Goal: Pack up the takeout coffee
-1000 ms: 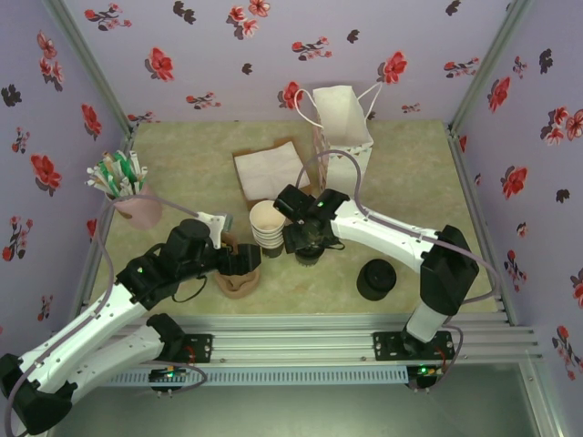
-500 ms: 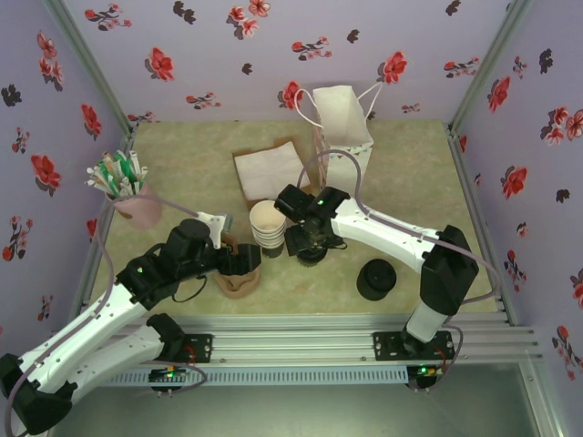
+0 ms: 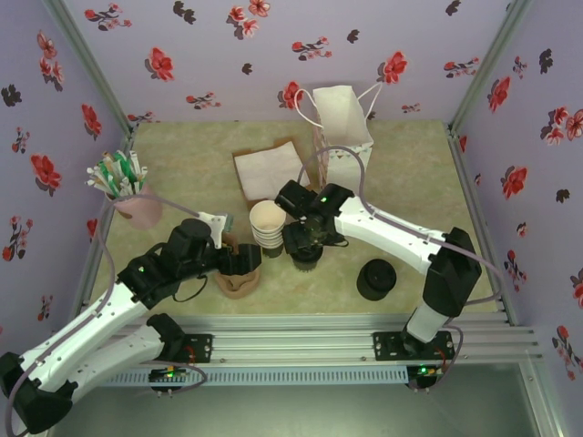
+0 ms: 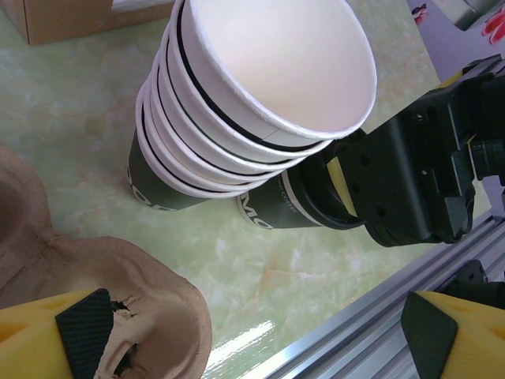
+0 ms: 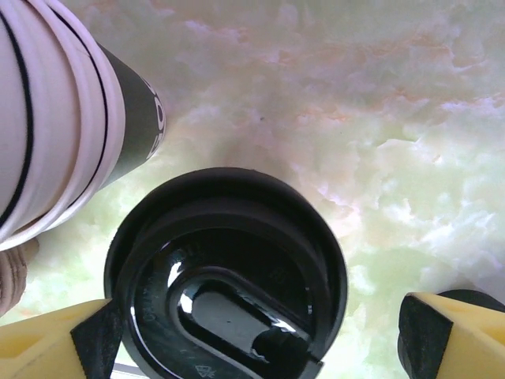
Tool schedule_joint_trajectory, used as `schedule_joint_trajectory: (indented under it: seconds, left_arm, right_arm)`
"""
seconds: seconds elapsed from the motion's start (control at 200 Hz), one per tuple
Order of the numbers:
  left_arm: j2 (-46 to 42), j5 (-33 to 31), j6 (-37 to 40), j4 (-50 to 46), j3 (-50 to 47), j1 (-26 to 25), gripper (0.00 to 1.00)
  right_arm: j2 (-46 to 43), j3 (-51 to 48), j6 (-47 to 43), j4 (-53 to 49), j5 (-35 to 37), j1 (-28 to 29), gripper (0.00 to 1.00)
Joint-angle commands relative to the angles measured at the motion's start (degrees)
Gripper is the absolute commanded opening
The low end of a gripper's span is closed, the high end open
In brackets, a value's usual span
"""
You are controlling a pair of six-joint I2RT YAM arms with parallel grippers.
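The takeout coffee [image 5: 225, 276], a dark-sided cup [image 4: 288, 207] with a black lid, stands on the table right of the stack of lidless cups [image 3: 267, 223]. My right gripper [image 5: 256, 335] hangs directly above it, open; the lid sits between the pads, close to the left pad [image 5: 95, 339] and apart from the right one. From above, the right gripper [image 3: 305, 244] covers most of the cup [image 3: 306, 259]. My left gripper [image 3: 244, 264] is open over the brown cardboard cup carrier [image 4: 102, 284], holding nothing.
A squat pile of black lids [image 3: 375, 279] sits at the front right. A white paper bag [image 3: 342, 127] stands at the back, a napkin box [image 3: 269, 168] beside it. At the left is a pink cup of stirrers [image 3: 127, 196]. A metal rail [image 3: 319, 328] edges the front.
The right gripper's jaws have widened around the lid and the gripper has shifted slightly. The left arm has not moved.
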Motion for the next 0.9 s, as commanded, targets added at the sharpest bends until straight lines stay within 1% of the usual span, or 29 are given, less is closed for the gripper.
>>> schedule_joint_trajectory:
  seconds: [0.0,0.105,0.19,0.25,0.29,0.395,0.425,0.48,0.585,0.65,0.71,0.77,0.79,0.895]
  left_arm:
    - [0.4,0.7,-0.8,0.7,1.7,0.6,0.96]
    - [0.9,1.0,-0.7,0.4,2.3,0.4,0.93]
    - [1.8,0.9,-0.2,-0.3,3.7,-0.7,0.86]
    - [2.7,-0.3,0.1,-1.2,5.2,-2.3,0.81]
    - [3.4,-1.7,0.4,-2.1,6.4,-3.9,0.76]
    - [5.7,-6.7,1.1,-4.9,10.4,-8.7,0.63]
    - [6.7,-8.1,1.3,-5.6,11.7,-10.2,0.59]
    - [8.8,-10.9,1.6,-7.2,14.3,-13.0,0.52]
    - [13.7,-15.4,2.3,-9.5,19.1,-18.1,0.40]
    - [17.5,-16.8,2.5,-10.3,21.7,-20.2,0.34]
    - [21.0,-17.8,2.8,-10.7,23.8,-21.7,0.29]
    - [24.2,-18.0,2.8,-10.6,25.3,-22.2,0.27]
    - [25.5,-18.0,2.8,-10.6,25.9,-22.3,0.27]
    - [31.9,-17.1,3.5,-11.3,29.9,-22.4,0.26]
  right_arm:
    - [-2.7,0.8,-0.5,-0.4,-0.9,0.4,0.93]
    - [-4.1,0.3,-0.4,0.3,-1.8,0.4,0.93]
    - [-5.8,-0.5,-0.2,0.5,-1.9,0.4,0.93]
    - [-7.5,-1.6,0.3,0.8,-2.0,0.1,0.91]
    - [-9.2,-2.8,0.7,1.4,-2.3,-0.3,0.89]
    - [-14.3,-7.3,2.0,4.6,-4.2,-2.1,0.79]
    - [-15.7,-8.7,2.4,5.3,-4.9,-2.9,0.75]
    - [-18.2,-11.2,2.9,6.7,-6.0,-4.2,0.64]
    - [-22.6,-16.7,3.8,10.5,-9.1,-7.1,0.46]
    - [-25.1,-19.7,4.4,13.3,-11.6,-9.0,0.30]
    - [-26.7,-21.8,4.8,14.8,-13.4,-10.5,0.13]
    - [-28.0,-24.1,5.1,16.7,-15.4,-12.2,0.02]
    - [-28.3,-24.9,5.3,17.4,-16.3,-12.7,0.00]
    - [-29.6,-28.7,6.2,20.8,-19.5,-15.0,0.00]
